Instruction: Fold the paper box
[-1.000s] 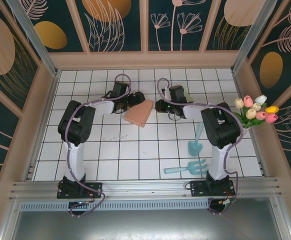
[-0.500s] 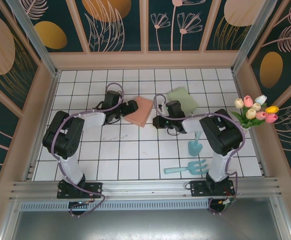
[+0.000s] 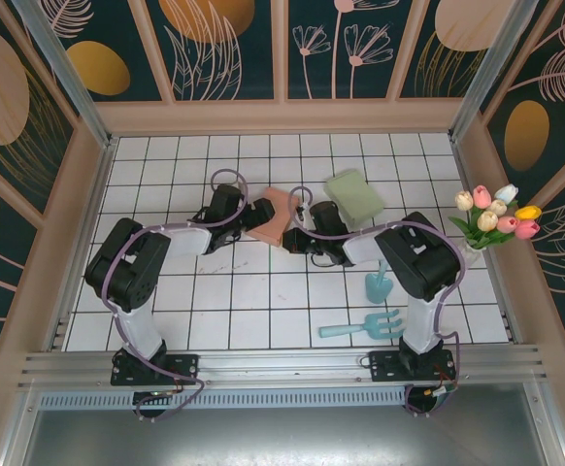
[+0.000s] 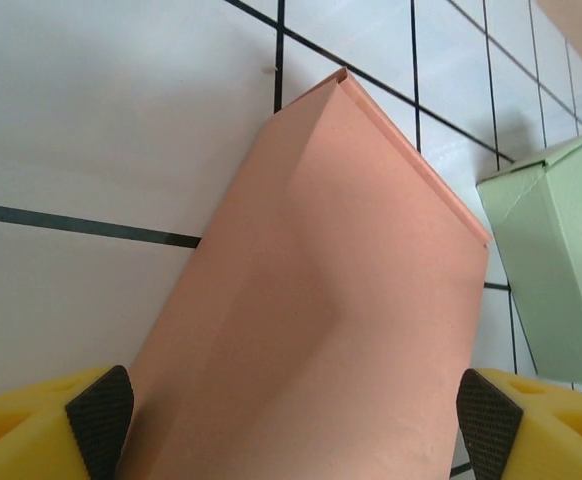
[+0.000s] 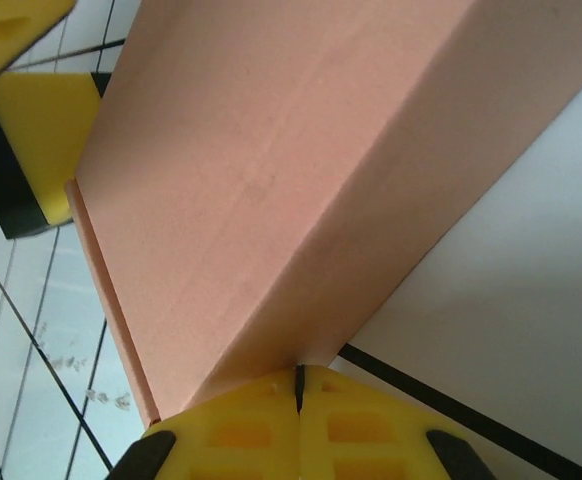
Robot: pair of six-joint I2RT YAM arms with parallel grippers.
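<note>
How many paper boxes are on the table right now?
2. The pink paper box lies near the table's middle; the green paper box sits farther back, to its right. A flattened one could be hidden beneath the arms.

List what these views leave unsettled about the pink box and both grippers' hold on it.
- Left wrist: whether the pads of the left gripper press the pink box; the contact sits at the frame's bottom edge, half cut off.
- Right wrist: whether the shut right gripper pinches the box's corner; its own fingers hide it.
- Top external: the box's flaps, partly covered by the arms and too small.
</note>
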